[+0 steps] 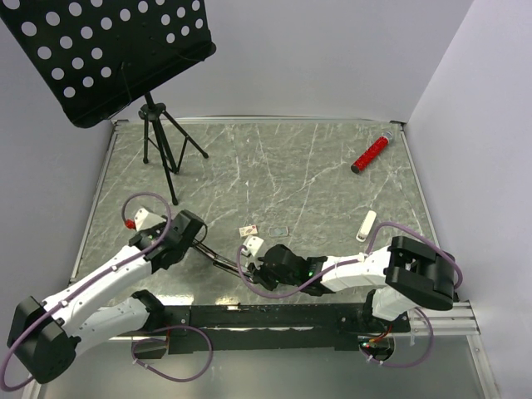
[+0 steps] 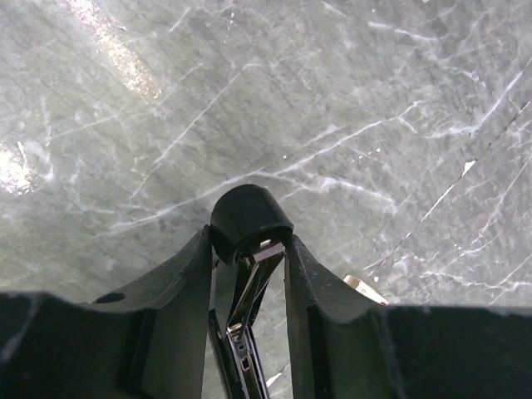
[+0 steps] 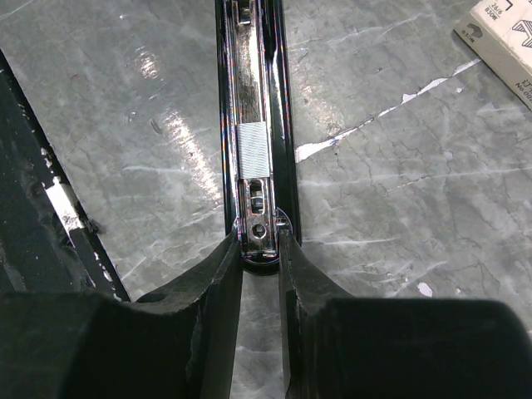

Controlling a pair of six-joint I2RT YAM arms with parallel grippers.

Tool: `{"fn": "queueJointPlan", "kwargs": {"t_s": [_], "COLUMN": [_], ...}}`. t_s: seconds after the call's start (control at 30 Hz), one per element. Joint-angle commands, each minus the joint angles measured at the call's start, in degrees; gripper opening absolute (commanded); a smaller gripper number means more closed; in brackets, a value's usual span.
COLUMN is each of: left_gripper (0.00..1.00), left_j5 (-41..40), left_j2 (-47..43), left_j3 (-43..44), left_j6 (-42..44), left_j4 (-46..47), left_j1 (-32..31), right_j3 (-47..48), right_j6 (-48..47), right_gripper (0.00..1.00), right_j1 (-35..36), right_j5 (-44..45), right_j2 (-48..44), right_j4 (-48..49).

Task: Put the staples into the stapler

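The black stapler (image 1: 223, 263) lies open between my two grippers at the near middle of the table. My left gripper (image 2: 248, 237) is shut on the rounded free end (image 2: 249, 214) of its raised top arm. My right gripper (image 3: 260, 241) is shut on the free end of its silvery rail (image 3: 252, 75). A short ribbed strip of staples (image 3: 253, 150) sits in the rail. The cream staples box (image 1: 248, 229) lies on the table just beyond, with its corner in the right wrist view (image 3: 499, 33). The small greyish tray piece (image 1: 278, 230) lies to the right of the box.
A white rounded bar (image 1: 366, 225) lies at the right. A red cylinder (image 1: 371, 154) lies at the far right. A black perforated music stand (image 1: 108, 50) on a tripod (image 1: 162, 141) stands at the far left. The black base rail (image 1: 274, 316) runs along the near edge.
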Motion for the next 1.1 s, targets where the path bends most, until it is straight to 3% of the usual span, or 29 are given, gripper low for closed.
{"fn": "queueJointPlan", "kwargs": {"t_s": [0.0,0.3,0.47,0.57,0.67,0.73,0.77,0.97,1.07], "left_gripper": [0.21,0.28,0.37,0.53,0.82,0.96,0.97,0.99,0.99], "left_j5": [14.0,8.1,5.3,1.7,-2.6,-6.4,-7.4,-9.3,-5.8], "left_j2": [3.1,9.3,10.6,7.2,2.4,-1.6,-2.9,-17.3,-23.3], "left_j3": [1.7,5.5,7.2,8.0,8.7,8.8,8.3,0.9,-3.7], "left_j6": [-10.9,-23.5,-27.5,-28.7,-29.4,-24.2,-22.5,-0.9,14.3], "left_j4": [-0.5,-4.8,-8.4,-11.7,-16.3,-16.3,-15.2,-6.7,3.5], "left_j1": [-9.4,-22.2,-23.8,-23.9,-23.9,-23.8,-23.6,-16.7,-6.8], "right_j3": [2.0,1.4,0.4,-0.1,-0.2,-0.2,-0.1,-0.1,-0.4], "right_j6": [4.3,4.3,4.8,5.1,5.3,5.1,5.0,4.8,4.8], "right_gripper": [0.14,0.15,0.15,0.15,0.15,0.15,0.15,0.14,0.13], "right_j1": [0.1,0.3,0.1,0.1,0.1,0.1,0.1,-0.1,-0.5], "right_j5": [-2.0,-3.0,-3.5,-4.0,-4.5,-4.8,-5.1,-5.7,-6.3], "right_j2": [4.1,3.5,3.7,3.7,4.0,4.4,4.5,4.7,4.3], "right_j4": [6.9,8.3,9.9,10.4,10.7,10.8,10.8,10.8,10.1]}}
